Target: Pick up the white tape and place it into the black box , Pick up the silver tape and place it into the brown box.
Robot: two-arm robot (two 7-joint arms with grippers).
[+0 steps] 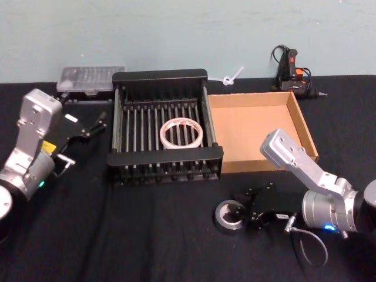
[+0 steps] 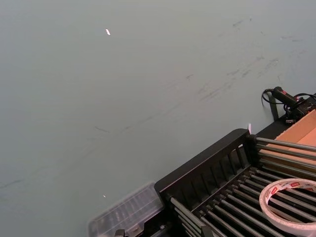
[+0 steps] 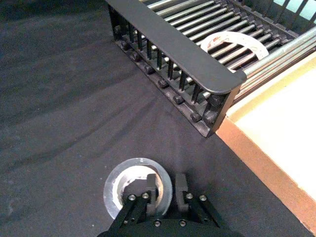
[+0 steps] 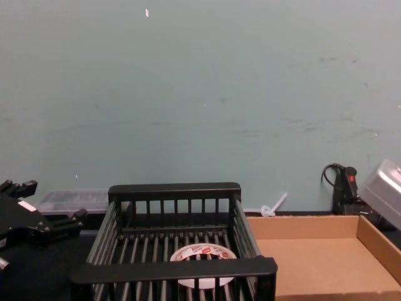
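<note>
The white tape (image 1: pixel 164 134) lies flat on the barred floor of the black box (image 1: pixel 160 75), also seen from the side (image 4: pixel 203 254) and in both wrist views (image 2: pixel 269 195) (image 3: pixel 217 39). The silver tape (image 1: pixel 222 212) lies on the black cloth in front of the brown box (image 1: pixel 305 129). My right gripper (image 1: pixel 249 214) is down at this roll (image 3: pixel 116 185), one finger in its hole and the other outside, closing on its wall (image 3: pixel 166 190). Left of the black box, my left gripper (image 1: pixel 100 122) hangs open and holds nothing.
A clear lidded container (image 1: pixel 91 79) sits left of the black box's back left corner. A black glue gun (image 1: pixel 291 70) with its cable lies behind the brown box, and a small white plastic piece (image 1: pixel 232 76) is beside it. A pale wall closes off the back.
</note>
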